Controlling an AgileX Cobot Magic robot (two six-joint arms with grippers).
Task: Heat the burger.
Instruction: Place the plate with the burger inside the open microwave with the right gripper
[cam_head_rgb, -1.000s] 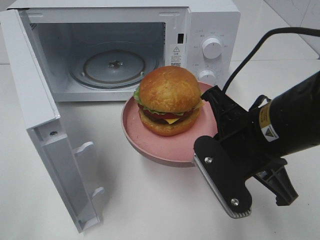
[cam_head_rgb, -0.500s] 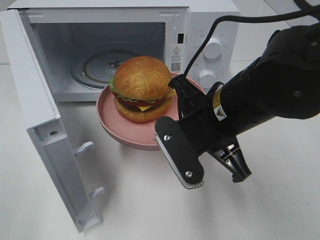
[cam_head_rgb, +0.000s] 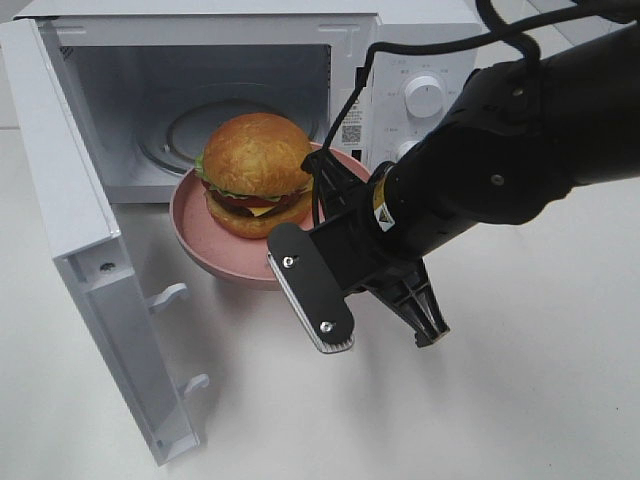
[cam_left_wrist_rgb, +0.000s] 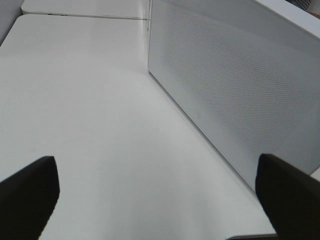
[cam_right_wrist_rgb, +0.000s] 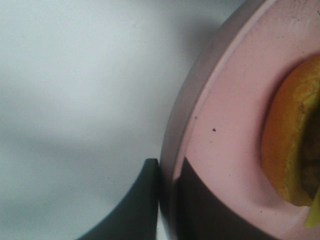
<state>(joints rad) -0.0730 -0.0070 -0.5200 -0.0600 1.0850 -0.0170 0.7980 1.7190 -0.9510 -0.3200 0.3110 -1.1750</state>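
The right gripper (cam_right_wrist_rgb: 169, 167) is clamping the rim of the round pink plate (cam_head_rgb: 215, 255) - one dark finger is lying over the inner lip and the other under the outer edge, with the jaws closed tight on that thin rim. The burger (cam_head_rgb: 255, 172) is sitting upright on the middle of the plate, its glossy golden-brown bun on top and lettuce, tomato, cheese and dark patty showing at the side. Seen from the high camera, the plate is hanging right at the open mouth of the white microwave (cam_head_rgb: 420, 40), its far edge overlapping the front sill of the cavity, while the near part is casting a shadow on the white table (cam_head_rgb: 520, 400). The glass turntable (cam_head_rgb: 185, 135) is lying behind the burger, inside the cavity. The microwave door (cam_head_rgb: 70, 220) is standing wide open on the left of the view, and two round knobs (cam_head_rgb: 424, 96) are showing on the control panel, the lower one partly hidden by the black arm. The left gripper (cam_left_wrist_rgb: 157, 200) is hanging released - its two dark fingertips are standing wide apart with nothing between them, above bare table beside the door's perforated outer face.
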